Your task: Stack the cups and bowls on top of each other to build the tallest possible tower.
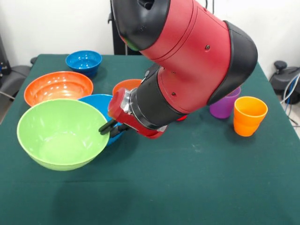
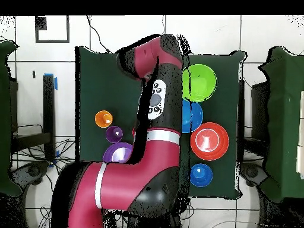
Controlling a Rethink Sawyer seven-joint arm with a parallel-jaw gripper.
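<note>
A: Reading the front view from the left: a deep lime-green glossy plastic bowl [image 1: 62, 132] sits nearest, a wide shallow orange-red bowl [image 1: 58, 87] behind it, and a small dark-blue bowl [image 1: 84, 61] farther back.

B: And the gripper [image 1: 112, 127]?

A: At the rim of the green bowl, just in front of the light-blue one. Its dark fingers appear to straddle that rim, but I cannot tell whether they pinch it.

B: Handling?

A: Light, stiff and slippery, I'd judge; grip the thin wall. Rightward stand a purple tumbler [image 1: 225, 105] and a waisted orange cup [image 1: 249, 115], not yet stacked.
</note>
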